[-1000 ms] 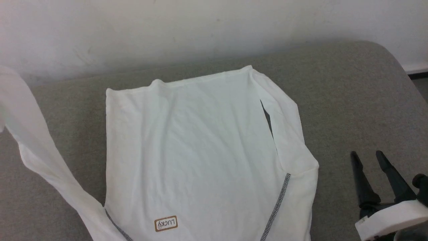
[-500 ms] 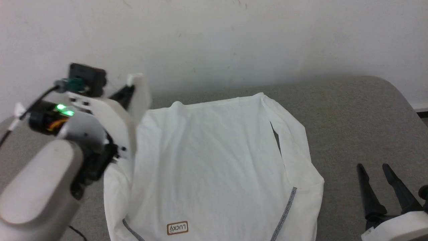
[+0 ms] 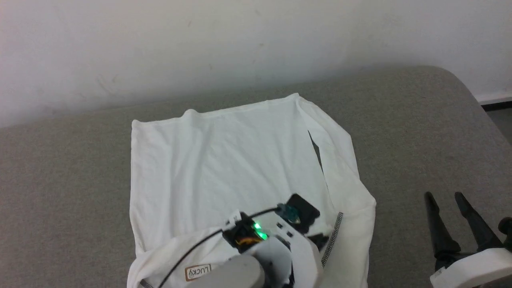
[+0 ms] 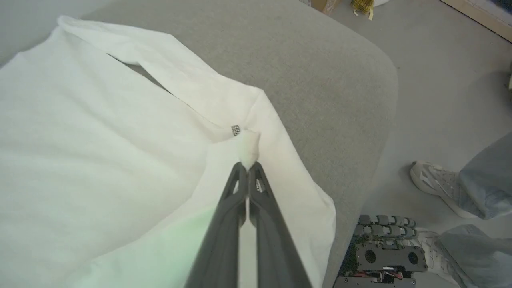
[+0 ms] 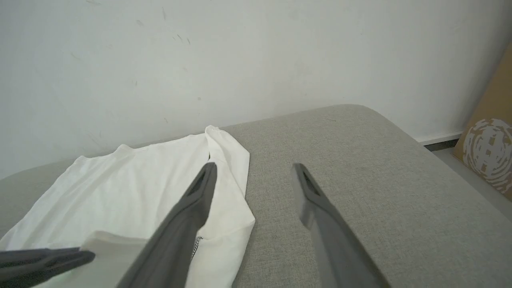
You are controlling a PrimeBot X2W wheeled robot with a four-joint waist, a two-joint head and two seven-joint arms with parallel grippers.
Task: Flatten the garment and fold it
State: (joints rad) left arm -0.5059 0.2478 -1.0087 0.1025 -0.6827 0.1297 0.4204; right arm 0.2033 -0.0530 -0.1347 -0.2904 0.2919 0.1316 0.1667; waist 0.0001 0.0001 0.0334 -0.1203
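— On the desk [image 3: 420,120], what have you got?

— The garment [image 3: 224,160], spread over the desk's middle. Its hem lies toward the far edge by the wall and its collar toward the near edge, where I stand. Its long axis runs from near edge to far edge, with the neck end pointing at me.

— How far along?

— About halfway, I'd judge. The body lies flat, with only slight creases. The right sleeve [image 3: 340,152] is already folded in along the side toward the desk's right edge. The left sleeve [image 4: 180,232] is lifted across the chest by the near edge and not yet laid down. The hem-to-collar folds remain, I reckon.

— Your tools?

— My left tool [image 4: 248,170] is pinched tight on that sleeve's cuff [image 4: 249,146], just beside the grey stitching [image 3: 334,232]. My right tool [image 3: 444,196] hovers with fingers spread, holding nothing, over bare desk toward the right edge, apart from the cloth.

— Anything smaller?

— A brown label [image 3: 198,272] by the collar, at the desk's near edge.
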